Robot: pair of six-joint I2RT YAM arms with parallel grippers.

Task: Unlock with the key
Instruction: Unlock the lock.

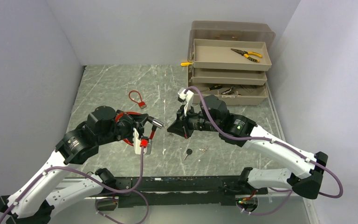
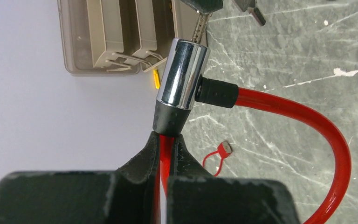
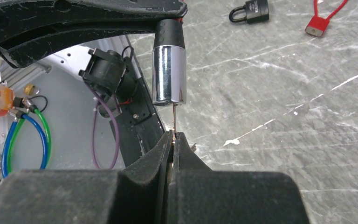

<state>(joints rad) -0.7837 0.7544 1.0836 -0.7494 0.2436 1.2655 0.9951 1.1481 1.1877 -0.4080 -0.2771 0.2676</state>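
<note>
Table (image 1: 112,88) – grey-green marbled top with pale scratches, walled in white on three sides.

Toolbox (image 1: 228,70) – tan plastic, tiered trays fanned open, at the far right of the table; yellow-handled pliers (image 1: 247,55) lie in the top tray.

Cable lock – glossy red cable (image 2: 307,121) looping into a polished chrome cylinder (image 2: 182,74) with a black collar. It is held off the table between the two arms.

Left claw (image 2: 167,144) – pinched tight on the red cable just behind the cylinder's black base.

Right claw (image 3: 173,140) – closed narrow on the head of a small metal key (image 3: 174,116). The blade meets the end face of the chrome cylinder, in line with it.

Padlock (image 3: 250,12) – small, black, lying on the table, well apart.

Red loop tag (image 1: 137,99) – thin, on the table beyond the left arm.

Spare key (image 1: 187,153) – dark-headed, loose on the table between the arms.
</note>
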